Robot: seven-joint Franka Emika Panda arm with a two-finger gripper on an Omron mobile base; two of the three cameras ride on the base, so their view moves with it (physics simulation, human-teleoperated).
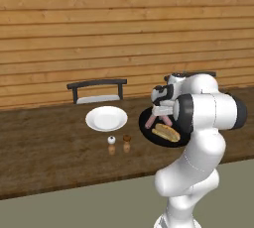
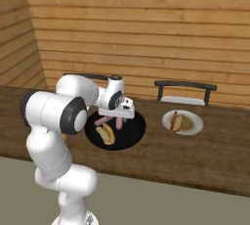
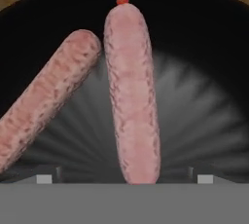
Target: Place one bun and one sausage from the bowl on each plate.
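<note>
- Left base view: no writing or brand mark can be read on anything. A long dark wooden counter [image 1: 49, 147] runs across in front of a plank wall.
- On it one empty white plate [image 1: 106, 118] sits near the back edge, with open wood all round it. Two small shakers [image 1: 119, 144] stand side by side between that plate and the counter's front edge.
- The black bowl [image 1: 149, 134] lies to the right of the plate and apart from it, partly hidden by the arm. One bun [image 1: 165, 133] lies inside it, and a pink sausage [image 1: 167, 120] shows just behind the bun.
- Two dark chairs stand behind the counter.
- The gripper [image 1: 161, 115] hangs low over the bowl; its jaws cannot be made out here.
- Right base view: the bowl sits mid-counter with bare wood between it and the front edge. In it lie one bun and two sausages, the gripper right above them.
- A second plate [image 2: 191, 127] lies to the right, clear of the bowl, carrying one bun and one sausage together [image 2: 177, 122].
- Hand view: two sausages lie on the bowl's black floor, one running straight up the middle, the other slanting at left, their upper ends almost touching.
- The finger tips [image 3: 44, 178] stand spread wide at the bottom corners, one on each side of the middle sausage's near end, holding nothing.
</note>
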